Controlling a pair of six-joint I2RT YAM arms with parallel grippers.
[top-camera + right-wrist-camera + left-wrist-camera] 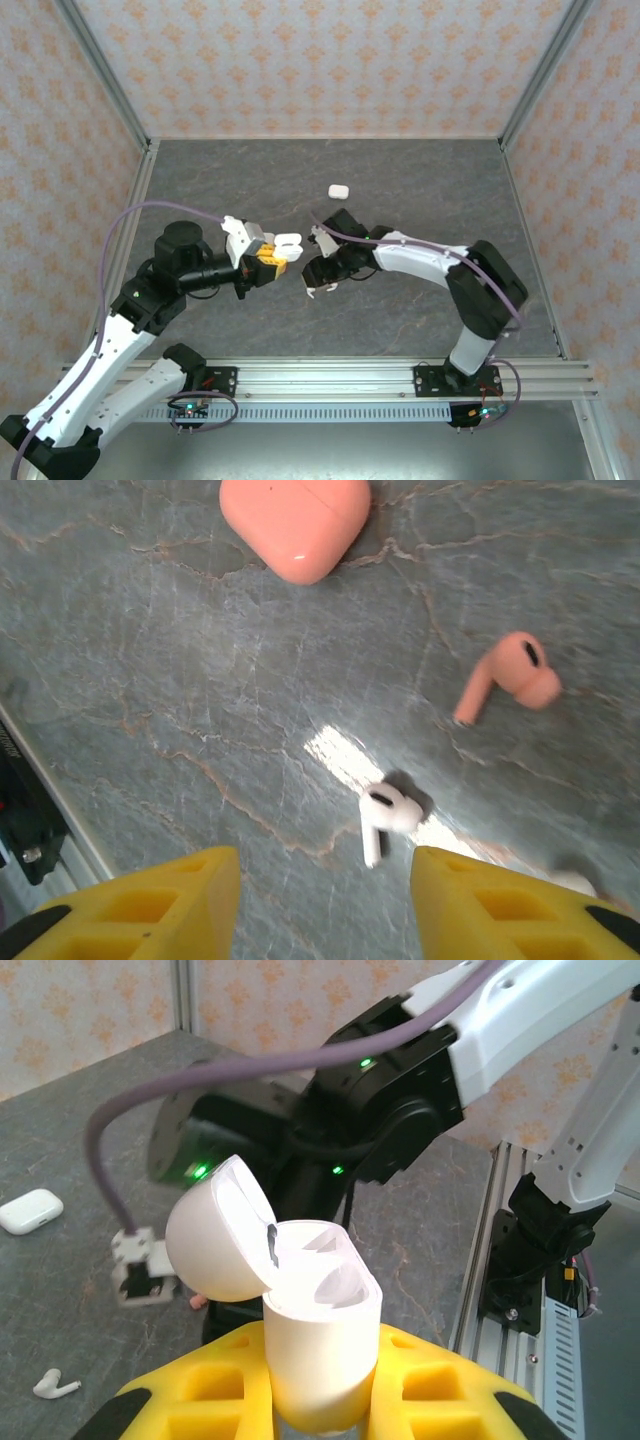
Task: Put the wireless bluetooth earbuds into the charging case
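My left gripper (268,262) is shut on a white charging case (320,1330), held upright off the table between the yellow fingers (440,1380). The case's lid (218,1228) is flipped open to the left and both sockets look empty. My right gripper (325,900) hangs open low over the table. A white earbud (385,815) lies on the table between and just beyond its fingertips, touching neither. A salmon earbud (510,672) lies farther off to the right. Another white earbud (55,1387) rests on the table at the lower left of the left wrist view.
A closed salmon case (295,520) lies ahead of the right gripper. A closed white case (338,190) sits toward the back middle of the grey table (420,180). The right arm (400,1110) is close to the right of the held case. Patterned walls and a metal frame surround the table.
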